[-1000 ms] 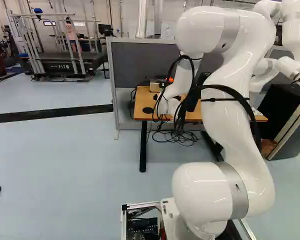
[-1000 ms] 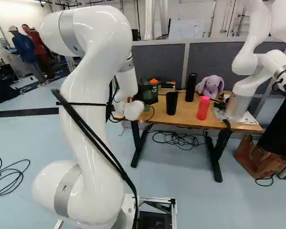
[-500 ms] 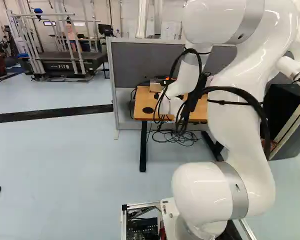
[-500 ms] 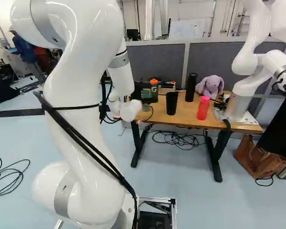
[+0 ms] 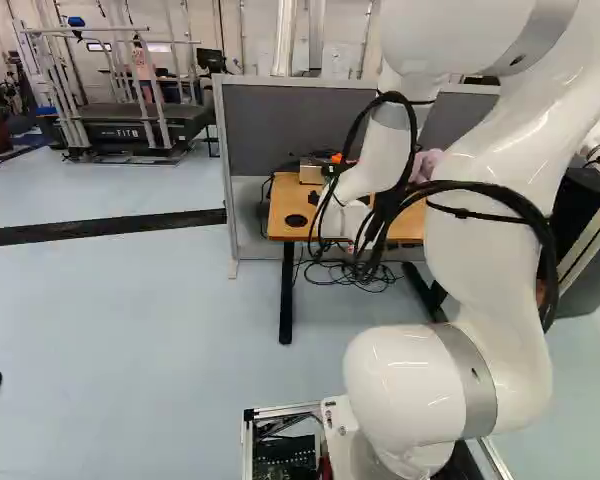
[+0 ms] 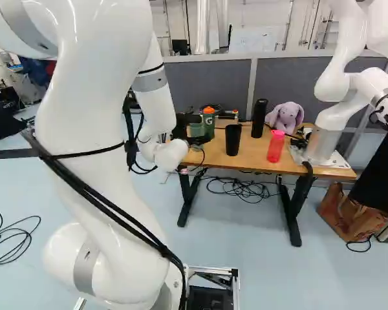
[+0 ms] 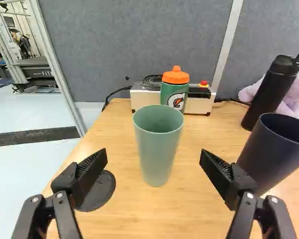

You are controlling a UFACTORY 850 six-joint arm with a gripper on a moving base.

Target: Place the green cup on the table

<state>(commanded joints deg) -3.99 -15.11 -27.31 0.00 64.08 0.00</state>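
My gripper [image 6: 180,128] shows as a dark shape behind the white wrist in the right base view, near the table's left end. In the wrist view the gripper [image 7: 153,162] is open, its two fingers wide apart with nothing gripped. The pale green cup [image 7: 157,144] stands upright on the wooden table [image 7: 139,214], ahead of the gripper and centred between the lines of its fingers, touching neither. That green cup [image 6: 197,130] appears just beside the gripper in the right base view.
A green bottle with orange lid [image 7: 175,89] and a white box stand behind the cup. A dark cup [image 7: 274,149] is close by one finger; a black disc [image 7: 98,191] lies by the other. Black bottle, pink bottle [image 6: 276,146], plush toy and another robot [image 6: 333,123] are farther along.
My arm has shifted against its lowest joint: the elbow has swung back and the wrist moved slightly left in the right base view, uncovering more of the green cup. The base stays put.
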